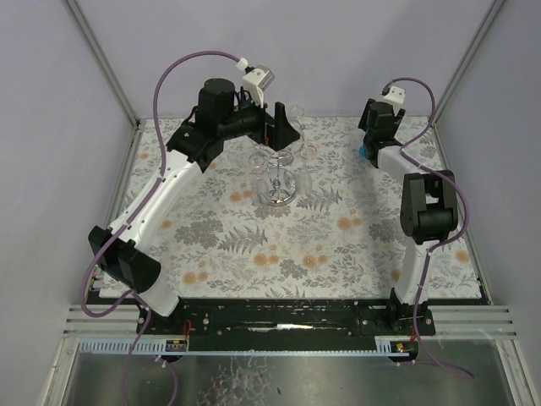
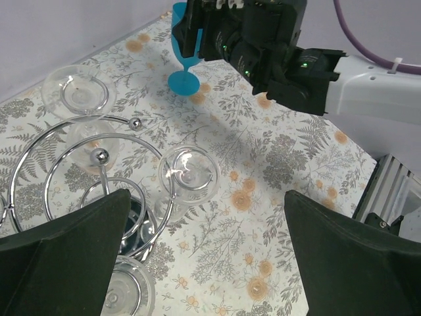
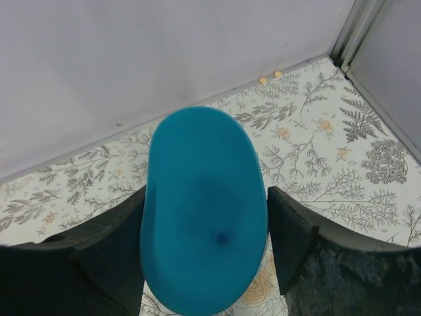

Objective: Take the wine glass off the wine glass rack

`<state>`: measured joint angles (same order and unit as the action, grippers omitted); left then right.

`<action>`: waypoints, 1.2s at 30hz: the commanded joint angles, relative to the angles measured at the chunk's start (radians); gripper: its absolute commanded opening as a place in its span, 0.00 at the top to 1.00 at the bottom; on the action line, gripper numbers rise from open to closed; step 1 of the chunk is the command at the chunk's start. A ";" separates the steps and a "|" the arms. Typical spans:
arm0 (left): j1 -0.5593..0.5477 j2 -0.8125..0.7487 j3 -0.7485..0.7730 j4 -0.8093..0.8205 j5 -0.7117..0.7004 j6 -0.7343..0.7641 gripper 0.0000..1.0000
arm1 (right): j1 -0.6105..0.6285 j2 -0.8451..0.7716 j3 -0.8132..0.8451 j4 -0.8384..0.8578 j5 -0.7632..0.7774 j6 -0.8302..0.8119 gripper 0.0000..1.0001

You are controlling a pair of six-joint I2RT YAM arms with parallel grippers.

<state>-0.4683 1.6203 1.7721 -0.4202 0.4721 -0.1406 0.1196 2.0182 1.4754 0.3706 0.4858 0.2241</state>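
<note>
The chrome wine glass rack [image 1: 276, 191] stands at the table's back centre. In the left wrist view its wire rings and ball ends [image 2: 100, 156] show at the left. Clear wine glasses hang upside down in the rings, one near the middle [image 2: 189, 172], one far left [image 2: 75, 92], one at the bottom [image 2: 125, 293]. My left gripper [image 2: 207, 263] is open and empty, hovering above the rack [image 1: 279, 134]. My right gripper [image 3: 205, 197] is shut on the bowl of a blue wine glass [image 3: 204, 224] at the back right [image 1: 364, 153]. The blue glass's foot [image 2: 184, 82] is at or just above the cloth.
The floral tablecloth [image 1: 338, 245] covers the table. Grey walls and metal corner posts close the back and sides. The right arm's body [image 2: 289, 52] crosses the top of the left wrist view. A rail [image 1: 279, 326] runs along the near edge.
</note>
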 commanded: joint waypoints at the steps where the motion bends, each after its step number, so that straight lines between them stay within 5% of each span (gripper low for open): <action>1: 0.008 0.020 0.036 -0.012 0.041 -0.007 0.00 | 0.015 -0.003 -0.019 0.101 0.062 0.000 0.50; 10: 0.008 0.041 0.054 -0.035 0.054 -0.019 0.00 | 0.015 0.009 -0.015 0.061 0.065 0.019 0.41; 21: 0.008 0.052 0.071 -0.035 0.058 -0.029 0.00 | 0.014 -0.010 -0.007 -0.003 0.020 0.037 0.01; 36: 0.008 0.029 0.047 -0.030 0.071 -0.023 0.00 | 0.015 -0.091 -0.043 -0.032 0.020 0.051 0.01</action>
<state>-0.4683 1.6634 1.8099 -0.4580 0.5198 -0.1574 0.1253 2.0232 1.4322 0.3218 0.5034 0.2619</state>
